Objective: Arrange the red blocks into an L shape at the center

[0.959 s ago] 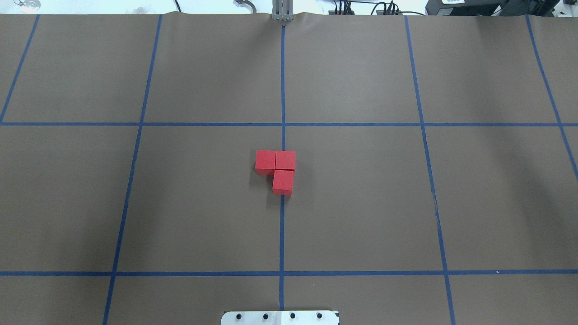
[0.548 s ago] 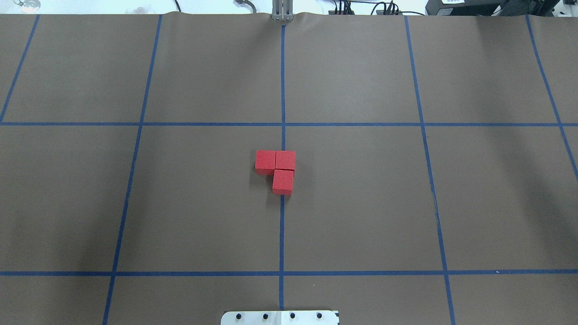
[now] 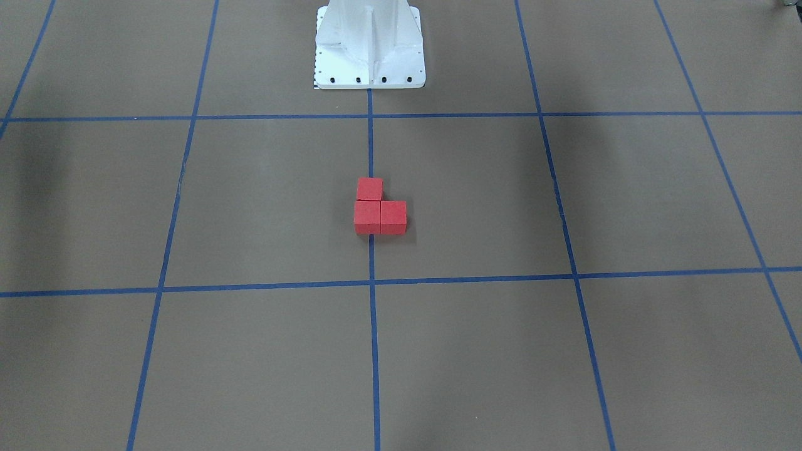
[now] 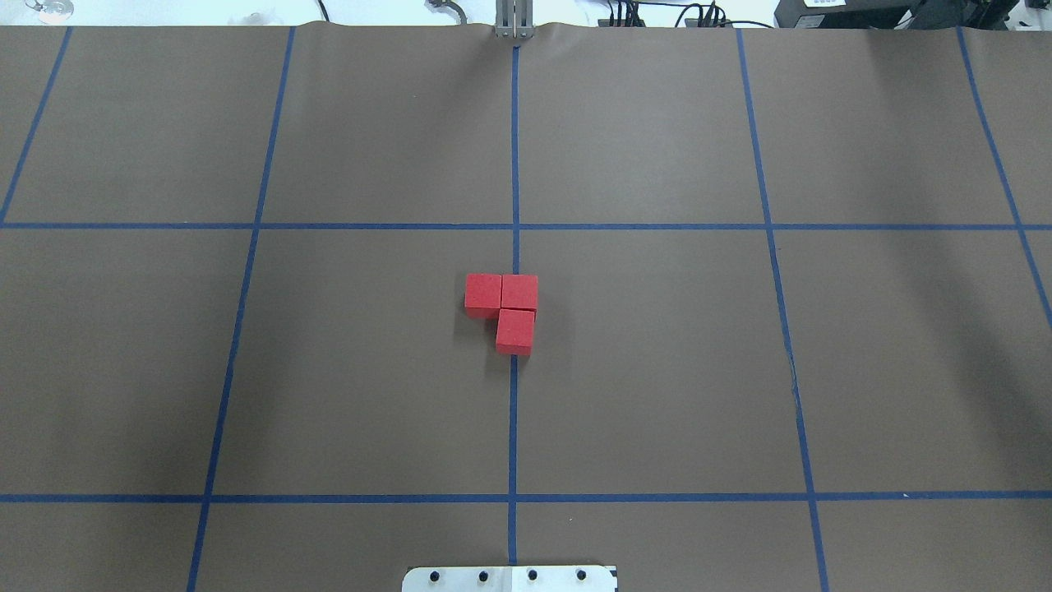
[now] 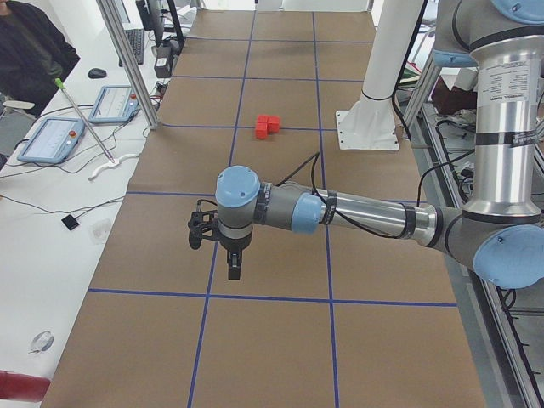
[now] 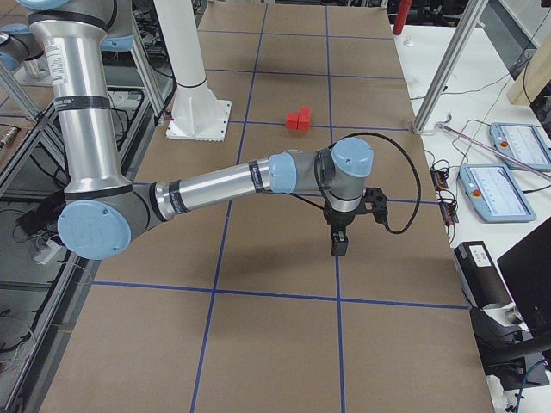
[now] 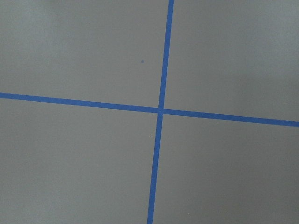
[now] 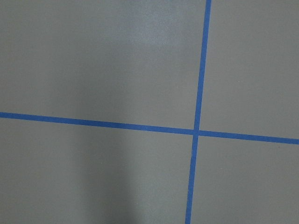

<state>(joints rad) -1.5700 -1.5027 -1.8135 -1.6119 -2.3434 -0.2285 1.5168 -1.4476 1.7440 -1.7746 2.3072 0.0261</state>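
Three red blocks lie touching in an L at the table's center, on the middle blue line. In the overhead view two sit side by side [image 4: 483,293] [image 4: 519,291] and the third [image 4: 515,329] is in front of the right one. The L also shows in the front view [image 3: 380,215], the left view [image 5: 267,127] and the right view [image 6: 299,119]. My left gripper [image 5: 234,268] hangs over a grid crossing far from the blocks; I cannot tell if it is open. My right gripper [image 6: 339,245] hangs likewise at the other end; I cannot tell its state. Both wrist views show only brown mat and blue tape.
The white robot base [image 3: 369,50] stands on the middle line behind the blocks. Blue tape lines [image 4: 514,164] divide the brown mat into squares. A person [image 5: 25,51] and tablets [image 5: 51,138] are beside the table's far side; more tablets [image 6: 499,185] show in the right view.
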